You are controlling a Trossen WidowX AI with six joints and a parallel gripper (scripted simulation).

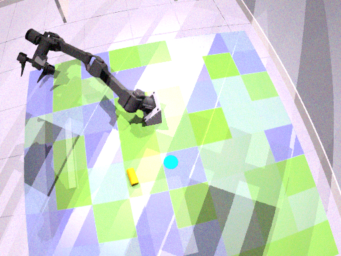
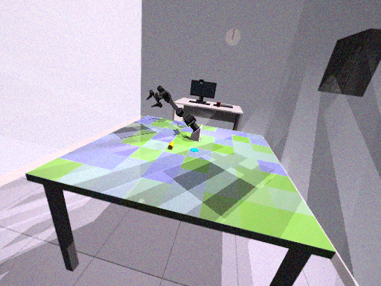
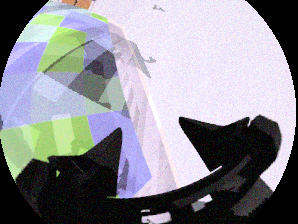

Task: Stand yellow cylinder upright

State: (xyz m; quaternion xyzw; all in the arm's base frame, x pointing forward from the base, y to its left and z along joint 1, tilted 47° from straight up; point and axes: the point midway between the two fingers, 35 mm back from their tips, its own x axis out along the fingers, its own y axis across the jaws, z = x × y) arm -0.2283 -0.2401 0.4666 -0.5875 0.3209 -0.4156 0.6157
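Note:
The yellow cylinder (image 1: 132, 177) (image 2: 170, 145) lies on its side on the patchwork table top, to the left of the cyan circle in the top and exterior views. The cyan circle (image 1: 170, 162) (image 2: 194, 150) is flat on the table with nothing standing on it. My gripper (image 1: 30, 79) (image 2: 149, 103) (image 3: 151, 125) is open, its fingers wide apart with nothing between them. It is raised above the far left part of the table, well away from the cylinder. Neither the cylinder nor the circle can be made out in the wrist view.
The arm's base (image 1: 153, 115) (image 2: 196, 134) stands on the table behind the cylinder and the circle. A white wall (image 2: 71, 74) rises beyond the table's left edge. A separate desk (image 2: 238, 109) with a monitor (image 2: 203, 89) stands behind the table.

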